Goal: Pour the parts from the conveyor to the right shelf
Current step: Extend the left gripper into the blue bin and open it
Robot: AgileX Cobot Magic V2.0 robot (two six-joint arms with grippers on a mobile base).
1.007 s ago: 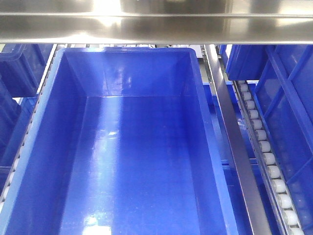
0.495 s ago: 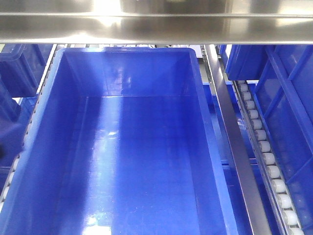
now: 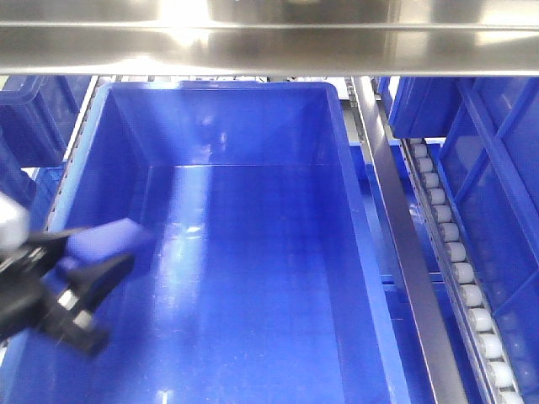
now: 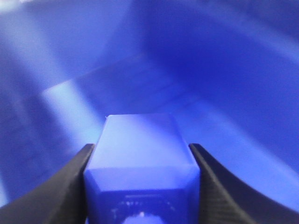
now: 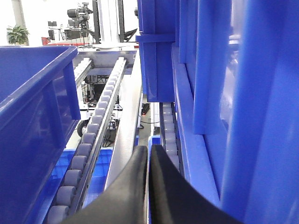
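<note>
Over bin (image 3: 253, 252) | left gripper (image 3: 88, 273) jaws pinch blurred blue block (image 4: 140, 149) | right gripper (image 5: 149, 156) jaws pressed together

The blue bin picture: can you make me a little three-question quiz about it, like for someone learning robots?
1. True or false: the left gripper holds a blue block.
2. Where does the block hang? A over the big blue bin; B on the roller track.
3. The right gripper's fingers are pressed ____.

Key: 1 true; 2 A; 3 together, with nothing between them.
</note>
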